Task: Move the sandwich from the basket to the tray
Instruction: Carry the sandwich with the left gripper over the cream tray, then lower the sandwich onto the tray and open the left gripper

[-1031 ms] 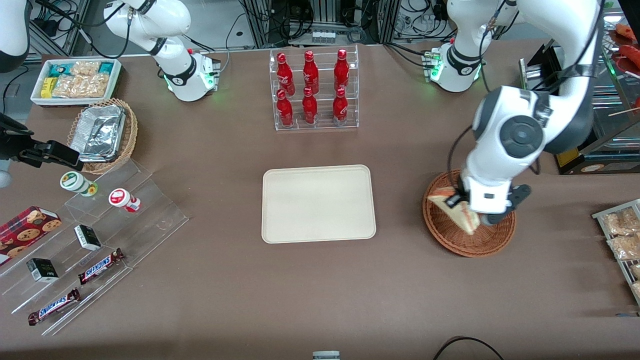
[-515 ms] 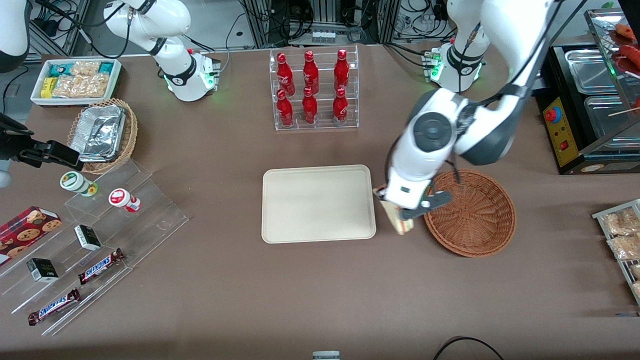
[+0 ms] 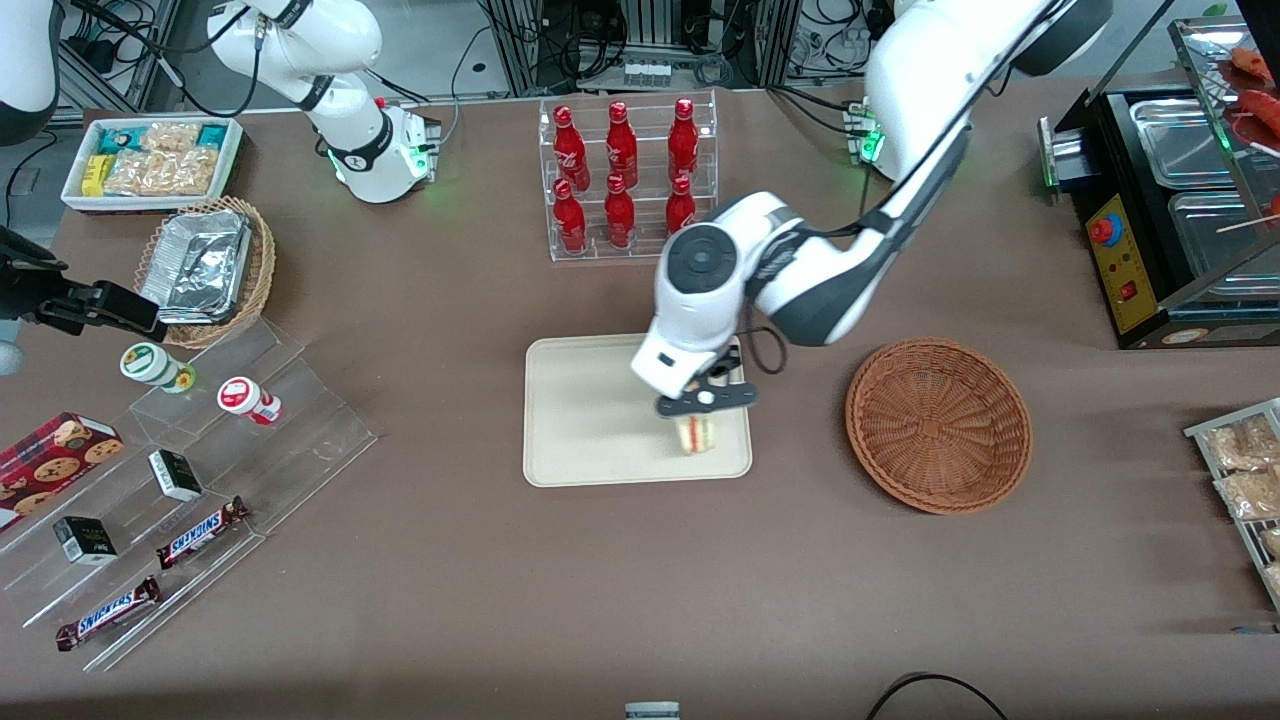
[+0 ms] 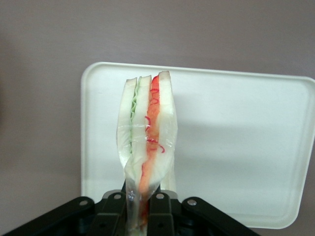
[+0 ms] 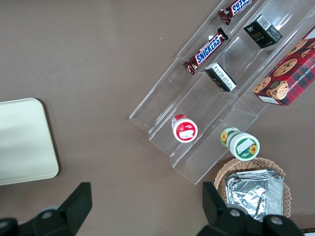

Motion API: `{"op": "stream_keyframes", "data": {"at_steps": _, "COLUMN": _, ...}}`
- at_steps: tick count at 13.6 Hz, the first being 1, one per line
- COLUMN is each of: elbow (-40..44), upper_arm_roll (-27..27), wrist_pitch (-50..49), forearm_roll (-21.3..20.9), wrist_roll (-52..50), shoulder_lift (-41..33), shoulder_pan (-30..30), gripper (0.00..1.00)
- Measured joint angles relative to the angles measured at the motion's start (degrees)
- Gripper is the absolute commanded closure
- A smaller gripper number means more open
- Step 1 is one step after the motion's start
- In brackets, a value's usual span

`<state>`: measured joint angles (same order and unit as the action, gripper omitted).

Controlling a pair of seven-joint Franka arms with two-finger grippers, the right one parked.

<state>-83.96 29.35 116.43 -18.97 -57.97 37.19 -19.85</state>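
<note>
The triangular white-bread sandwich (image 3: 696,433) w/ red and green filling is being pinched by the left arm's black gripper (image 3: 703,400) over the flat cream rectangular tray (image 3: 585,420). Front view: round reddish-brown wicker basket (image 3: 938,425) beside tray. Wrist view: fingers (image 4: 158,211) clamping the wedge's narrow end, layers (image 4: 145,132) seen edge-on.

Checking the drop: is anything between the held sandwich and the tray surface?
Nothing visible. The gripper jaws are shut on the sandwich above the tray, whose surface beneath it is bare.
</note>
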Motion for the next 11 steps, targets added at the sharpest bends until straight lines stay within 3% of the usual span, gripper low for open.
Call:
{"op": "stream_keyframes", "data": {"at_steps": 5, "elbow": 0.5, "upper_arm_roll": 0.0, "wrist_pitch": 3.1, "forearm_roll": -4.1, "wrist_roll": 0.0, "shoulder_lift": 5.3, "shoulder_pan": -4.2, "gripper": 1.00}}
{"op": "stream_keyframes", "data": {"at_steps": 11, "elbow": 0.8, "upper_arm_roll": 0.0, "wrist_pitch": 5.4, "forearm_roll": -4.7, "wrist_roll": -0.5, "shoulder_lift": 7.8, "shoulder_pan": -5.2, "gripper": 1.00}}
